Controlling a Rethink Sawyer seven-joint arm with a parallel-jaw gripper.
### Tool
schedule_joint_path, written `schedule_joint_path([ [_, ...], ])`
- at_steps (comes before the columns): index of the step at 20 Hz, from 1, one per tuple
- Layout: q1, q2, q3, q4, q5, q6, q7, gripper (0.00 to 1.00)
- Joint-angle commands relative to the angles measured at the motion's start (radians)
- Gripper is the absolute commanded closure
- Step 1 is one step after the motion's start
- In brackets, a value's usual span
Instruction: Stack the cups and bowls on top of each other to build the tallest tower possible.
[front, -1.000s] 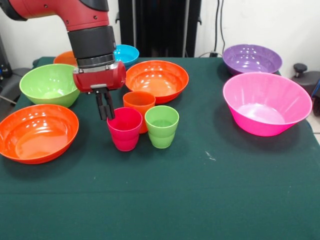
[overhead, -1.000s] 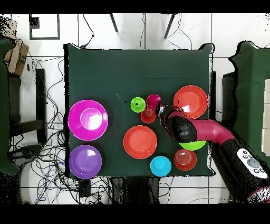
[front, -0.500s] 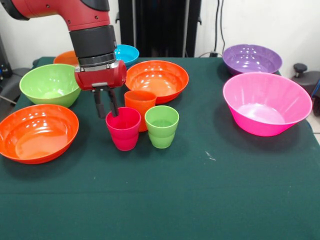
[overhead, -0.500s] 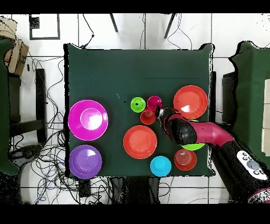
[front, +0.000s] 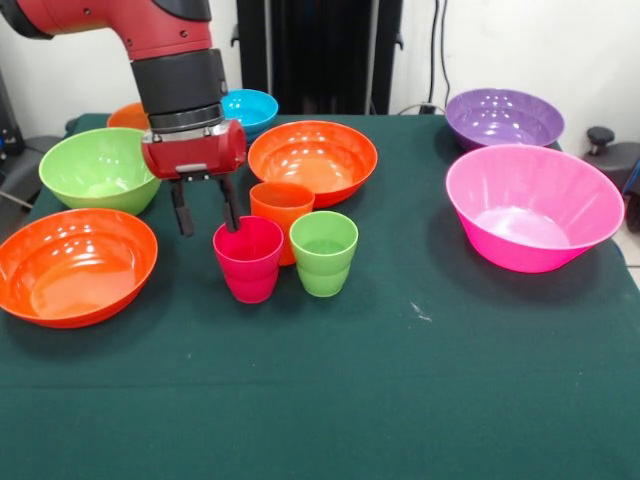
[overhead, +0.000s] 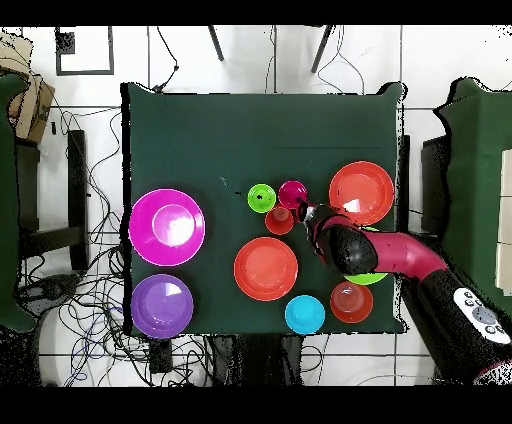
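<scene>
Gripper (front: 206, 208): on the red and black arm, descended over the left-centre of the green tablecloth (front: 400, 380); jaws spread wide, holding nothing. One finger (front: 230, 208) hangs at the far-left rim of the magenta-red cup (front: 248, 257), its tip level with the rim; the other finger (front: 183, 210) hangs clear to the left of that cup, over bare cloth. The cup therefore stands beside the jaw gap, not within it.

Cups: three, upright, in a tight cluster. Magenta-red at front left; light green cup (front: 323, 252) just beside it to the right; orange cup (front: 279, 211) behind and between the two, touching or nearly so.

Bowls, all upright and unstacked:
- wide orange bowl (front: 313, 159), directly behind the cups;
- second wide orange bowl (front: 72, 267), front left;
- medium green bowl (front: 99, 168), behind that one;
- small orange bowl (front: 127, 117), far left, partly hidden by the arm;
- small blue bowl (front: 250, 107), far side;
- purple bowl (front: 503, 117), far right;
- large pink bowl (front: 533, 206), in front of the purple one.

Overhead view: gripper (overhead: 309, 214) sits just beside the magenta-red cup (overhead: 291, 193).
</scene>
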Motion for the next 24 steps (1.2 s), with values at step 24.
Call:
schedule_joint_path([
  [24, 0.056, -0.074, -0.023, 0.050, 0.075, -0.026, 0.076, 0.00],
])
